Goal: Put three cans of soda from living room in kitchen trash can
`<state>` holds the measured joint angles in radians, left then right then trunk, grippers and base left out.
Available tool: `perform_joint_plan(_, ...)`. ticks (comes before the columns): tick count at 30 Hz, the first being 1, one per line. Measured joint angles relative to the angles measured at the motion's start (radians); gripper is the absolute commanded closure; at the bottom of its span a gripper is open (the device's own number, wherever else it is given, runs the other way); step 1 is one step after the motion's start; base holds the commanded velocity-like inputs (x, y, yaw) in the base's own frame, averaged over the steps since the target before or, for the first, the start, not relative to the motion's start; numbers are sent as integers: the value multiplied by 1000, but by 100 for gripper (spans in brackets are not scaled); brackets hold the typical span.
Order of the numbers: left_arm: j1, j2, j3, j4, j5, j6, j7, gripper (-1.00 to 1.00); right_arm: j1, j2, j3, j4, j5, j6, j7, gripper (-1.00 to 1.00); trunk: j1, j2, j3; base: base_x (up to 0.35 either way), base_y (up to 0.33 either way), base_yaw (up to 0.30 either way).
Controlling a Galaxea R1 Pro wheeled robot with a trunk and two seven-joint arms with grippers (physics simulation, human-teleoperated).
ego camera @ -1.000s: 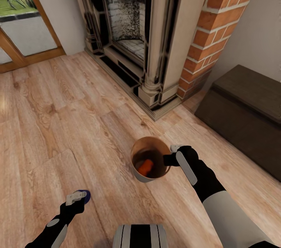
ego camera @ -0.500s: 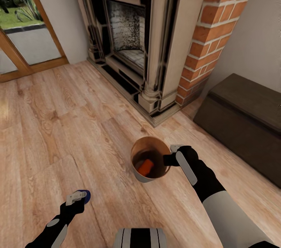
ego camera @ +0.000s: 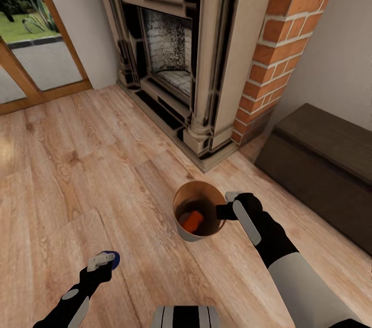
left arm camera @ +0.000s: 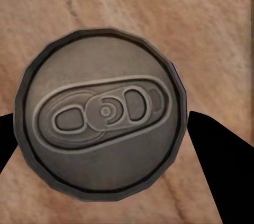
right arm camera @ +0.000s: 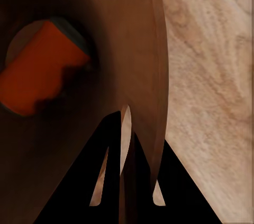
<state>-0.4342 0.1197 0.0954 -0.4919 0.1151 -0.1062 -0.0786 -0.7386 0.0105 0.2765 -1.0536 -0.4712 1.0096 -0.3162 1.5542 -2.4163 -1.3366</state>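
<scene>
One blue can (ego camera: 111, 259) sits clamped in left hand (ego camera: 101, 261)

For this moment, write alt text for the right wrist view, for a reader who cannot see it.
The right gripper is clamped on the rim of the trash can, one finger inside its copper-brown wall and one outside. An orange soda can lies on its side at the bottom, and wood floor shows beyond the rim.

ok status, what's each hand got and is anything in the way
Left hand shut on blue can. Right hand shut on trash can rim, orange can inside. Fireplace ahead, dark chest on the right.
</scene>
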Motion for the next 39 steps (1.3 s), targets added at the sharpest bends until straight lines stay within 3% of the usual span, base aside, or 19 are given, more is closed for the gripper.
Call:
perform_joint_plan(14, 0, 0, 1, -1, 0, 0, 0, 100, 1, 0, 0, 0, 0, 0, 1, 100, -54, 98, 46, 0, 0, 0)
perform_joint_plan(39, 0, 0, 1, -1, 0, 0, -1, 100, 7, 2, 0, 0, 0, 0, 1, 100, -150, 273, 163, 0, 0, 0)
